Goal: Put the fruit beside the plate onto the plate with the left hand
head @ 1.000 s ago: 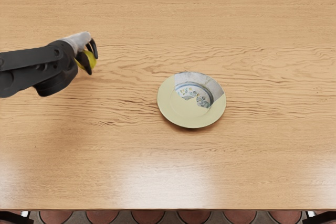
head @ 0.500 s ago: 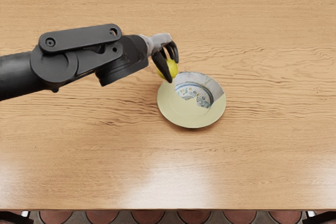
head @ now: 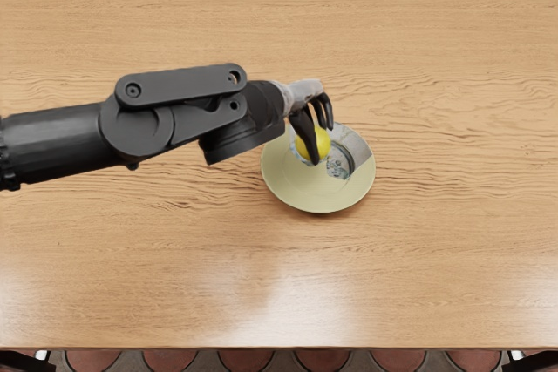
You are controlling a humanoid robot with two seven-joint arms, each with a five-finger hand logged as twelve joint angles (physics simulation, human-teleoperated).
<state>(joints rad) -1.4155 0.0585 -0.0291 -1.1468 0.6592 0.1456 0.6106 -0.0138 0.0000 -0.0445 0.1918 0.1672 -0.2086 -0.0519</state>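
The dark grey, bulky left arm [head: 131,128] entered from the left edge of the scene and reached rightward above the wide, light-brown wooden worktop [head: 279,276], passing over its middle part. At the arm's right end, the left hand [head: 307,115], pale grey at the wrist and palm, hung above the back part of the plate. Its black fingers [head: 304,128] pointed downward and were curled closely around a small round yellow fruit [head: 316,144], gripping it from above; the fruit showed between and below the fingertips.

The fruit was over the pale yellow-green round plate [head: 305,187], just behind the plate's centre and inside its rim. Whether the fruit's underside touched the plate or hung just above it could not be told from this view.

The plate lay flat on the worktop, slightly right of the worktop's middle. Its centre carried a shiny, patterned patch, partly hidden by the hand and fruit. The near and right parts of its rim were in clear view.
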